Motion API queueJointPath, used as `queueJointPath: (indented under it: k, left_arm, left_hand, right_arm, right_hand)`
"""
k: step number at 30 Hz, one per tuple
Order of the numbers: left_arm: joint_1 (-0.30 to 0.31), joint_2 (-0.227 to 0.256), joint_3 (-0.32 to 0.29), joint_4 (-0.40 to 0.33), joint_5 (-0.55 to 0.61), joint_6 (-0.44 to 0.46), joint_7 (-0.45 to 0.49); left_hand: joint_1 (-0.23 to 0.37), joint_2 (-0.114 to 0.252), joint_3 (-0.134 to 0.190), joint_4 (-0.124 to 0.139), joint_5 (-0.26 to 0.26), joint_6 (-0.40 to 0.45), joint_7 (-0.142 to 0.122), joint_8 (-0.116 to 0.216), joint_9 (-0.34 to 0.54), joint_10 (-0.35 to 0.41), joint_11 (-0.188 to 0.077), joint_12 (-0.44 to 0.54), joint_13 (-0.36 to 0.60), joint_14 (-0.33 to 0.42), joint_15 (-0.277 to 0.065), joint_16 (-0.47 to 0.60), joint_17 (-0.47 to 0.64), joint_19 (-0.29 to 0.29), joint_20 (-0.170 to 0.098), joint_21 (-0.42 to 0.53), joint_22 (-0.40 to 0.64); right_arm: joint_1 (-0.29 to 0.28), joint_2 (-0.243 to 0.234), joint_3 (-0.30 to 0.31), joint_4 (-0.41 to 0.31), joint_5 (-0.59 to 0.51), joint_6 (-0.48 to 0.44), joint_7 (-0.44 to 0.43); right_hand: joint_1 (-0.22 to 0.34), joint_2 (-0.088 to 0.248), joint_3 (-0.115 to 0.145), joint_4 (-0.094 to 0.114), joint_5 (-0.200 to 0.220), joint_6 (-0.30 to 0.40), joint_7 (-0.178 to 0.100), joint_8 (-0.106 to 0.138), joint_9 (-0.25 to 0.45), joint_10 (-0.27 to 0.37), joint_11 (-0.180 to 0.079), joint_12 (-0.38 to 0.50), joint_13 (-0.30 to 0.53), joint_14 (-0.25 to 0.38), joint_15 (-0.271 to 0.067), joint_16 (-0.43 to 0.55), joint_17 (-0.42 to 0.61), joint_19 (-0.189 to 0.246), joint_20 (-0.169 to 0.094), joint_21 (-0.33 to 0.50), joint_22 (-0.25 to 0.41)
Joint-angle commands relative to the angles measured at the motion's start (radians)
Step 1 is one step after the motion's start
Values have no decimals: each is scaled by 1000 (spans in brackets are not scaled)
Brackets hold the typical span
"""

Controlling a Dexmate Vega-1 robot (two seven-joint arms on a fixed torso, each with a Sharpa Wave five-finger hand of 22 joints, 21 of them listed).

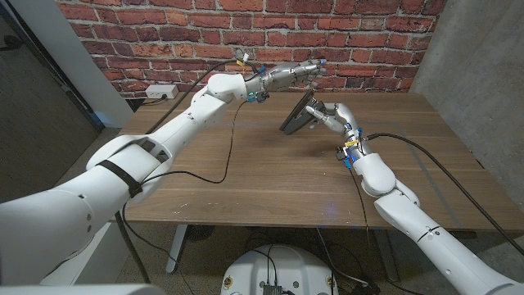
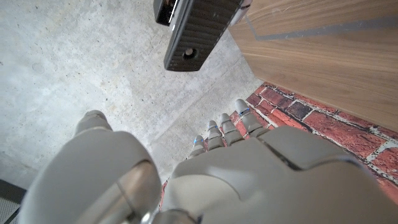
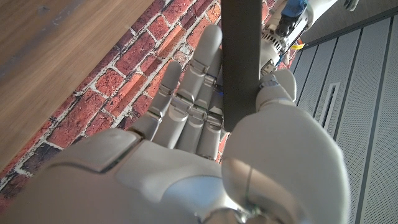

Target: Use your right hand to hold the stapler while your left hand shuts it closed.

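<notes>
Right hand [image 1: 329,112] grips the stapler [image 1: 296,115] over the table [image 1: 246,180], arm tilted up. Left hand [image 1: 296,72] hovers above, empty, fingers extended. Rigid, probably spring-hinged: press near the arm's free end.

Table [image 1: 270,180]: smooth matt wood. Stapler [image 1: 296,115]: dark, matt, finely textured. Both hands [image 1: 288,74] [image 1: 327,112]: glossy grey plastic. Wall [image 1: 164,33]: rough brick.
</notes>
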Motion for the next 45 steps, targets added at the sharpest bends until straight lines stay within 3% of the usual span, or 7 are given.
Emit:
queueJointPath:
  k: [1,7,13,32,45]
  left_arm:
    - [77,34,-52,-68,-53,-33,39]
    - [121,65,-74,-123,-67,-25,73]
    - [155,88,-89,-157,-84,-26,85]
    - [286,176,-153,-285,-136,-27,144]
    - [338,217,-184,-307,-185,-37,108]
  left_hand:
    - [-3,3,-17,3,7,-34,-12,0,0,-43,1,-2,-3,-49,3,-8,-10,-41,0,-23,5]
    - [-23,20,-44,11,11,-105,-42,-1,-4,-141,-6,-1,-15,-152,6,-9,-35,-125,6,-82,6]
    - [-37,37,-63,15,15,-171,-48,-4,-5,-243,1,-5,-19,-242,19,-11,-50,-179,-4,-123,8]
    - [-69,58,-82,29,17,-193,-64,5,-6,-279,-10,5,-22,-292,11,-4,-59,-221,-8,-153,11]
    - [-89,72,-91,34,17,-193,-66,8,-6,-286,-9,10,-23,-307,8,-2,-62,-235,-2,-164,12]
  right_arm:
    - [13,18,4,24,-1,-1,-14]
    - [11,29,9,35,-2,3,-29]
    - [9,35,10,37,-9,7,-40]
    - [-10,44,28,-16,-37,-15,-104]
    - [-14,82,32,-30,-18,-40,-132]
  right_hand:
    - [169,174,14,4,0,31,-34,4,5,29,-29,3,7,-21,-22,-1,6,-3,-170,11,-3]
    - [169,174,15,4,0,32,-34,5,5,28,-28,1,6,-20,-22,-2,7,-6,-170,13,-7]
    - [169,173,15,5,0,32,-36,4,6,29,-28,0,6,-20,-22,-4,7,-8,-171,16,-10]
    - [171,175,18,5,0,33,-40,3,5,28,-30,-1,10,-19,-22,-8,9,-14,-172,22,-22]
    - [171,173,19,6,-1,30,-42,1,4,29,-32,-3,10,-18,-22,-12,11,-17,-172,28,-29]
